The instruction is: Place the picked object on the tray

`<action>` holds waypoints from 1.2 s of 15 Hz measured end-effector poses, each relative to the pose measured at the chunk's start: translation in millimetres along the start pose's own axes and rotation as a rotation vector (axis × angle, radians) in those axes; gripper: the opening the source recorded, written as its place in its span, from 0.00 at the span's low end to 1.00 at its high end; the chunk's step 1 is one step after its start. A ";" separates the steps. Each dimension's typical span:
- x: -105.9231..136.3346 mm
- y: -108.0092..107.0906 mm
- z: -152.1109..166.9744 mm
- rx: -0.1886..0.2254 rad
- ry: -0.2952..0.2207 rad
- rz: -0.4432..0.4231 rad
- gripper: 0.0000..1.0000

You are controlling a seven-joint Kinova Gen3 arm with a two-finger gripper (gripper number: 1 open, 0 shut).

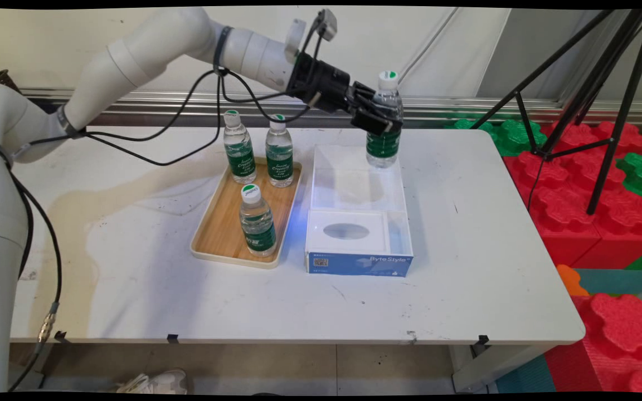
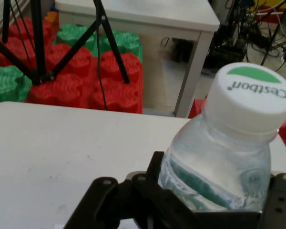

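My black gripper [image 1: 379, 117] is shut on a clear water bottle [image 1: 384, 120] with a green label and white cap, holding it upright above the far end of a white box [image 1: 354, 209]. In the hand view the bottle [image 2: 224, 152] fills the lower right, squeezed between the fingers [image 2: 157, 181], its cap reading Cestbon. Three more bottles stand on a wooden tray [image 1: 218, 234] to the left: two at the far end [image 1: 239, 147] [image 1: 279, 151] and one near the front [image 1: 257, 220].
The white box has a blue front strip lettered ByteStyle [image 1: 360, 263]. A black tripod [image 1: 588, 106] stands right of the white table [image 1: 494, 267] among red and green foam blocks [image 1: 577, 184]. Black cables hang from the arm over the table's left side.
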 end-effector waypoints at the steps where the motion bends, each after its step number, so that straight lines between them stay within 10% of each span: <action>1: 2.7 2.0 -5.0 0.000 0.006 -0.001 0.00; 18: 24.7 12.2 -82.7 0.009 0.058 0.014 0.00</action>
